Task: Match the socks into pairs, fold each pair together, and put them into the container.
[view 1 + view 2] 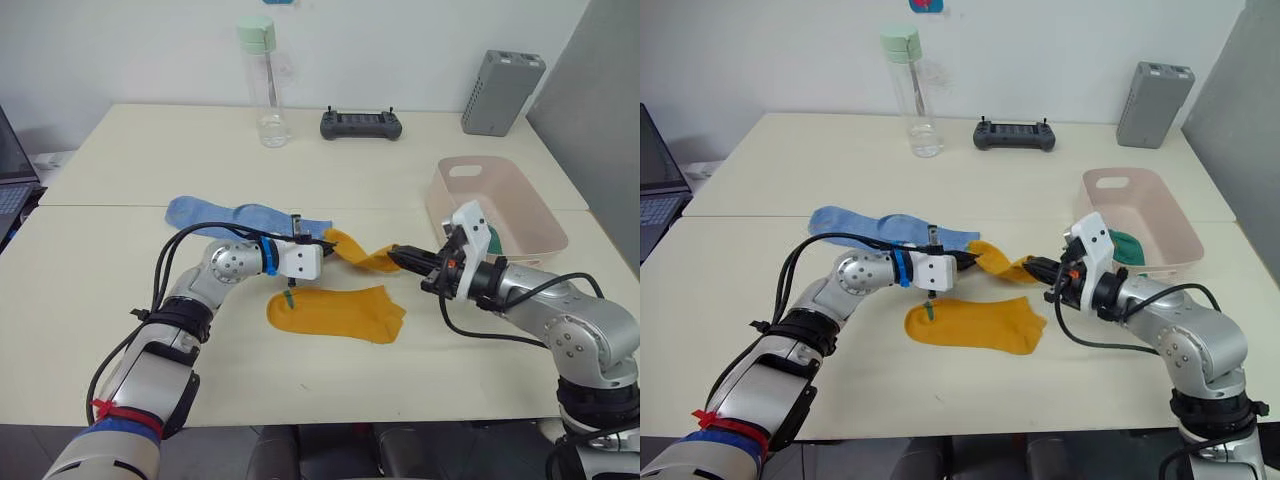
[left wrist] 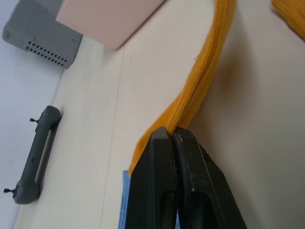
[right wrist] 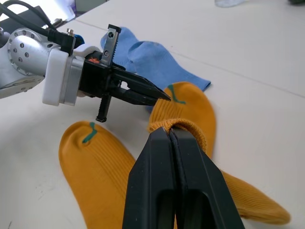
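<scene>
— Where's your yellow sock?

— You've got the yellow sock [image 1: 362, 255] strung between both grippers, just far of the second yellow sock [image 1: 338, 312] lying flat. Your left gripper [image 1: 333, 243] pinches one end, your right gripper [image 1: 398, 253] the other.

— And the rest?

— Blue socks [image 1: 240, 216] lie far-left; the pink container [image 1: 545, 215] sits far-right, holding a green sock [image 1: 1127, 246].

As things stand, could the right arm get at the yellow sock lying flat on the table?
Probably not yet: the right gripper is shut on the held yellow sock, which the left gripper also pinches. The flat yellow sock lies close below, uncovered.
</scene>
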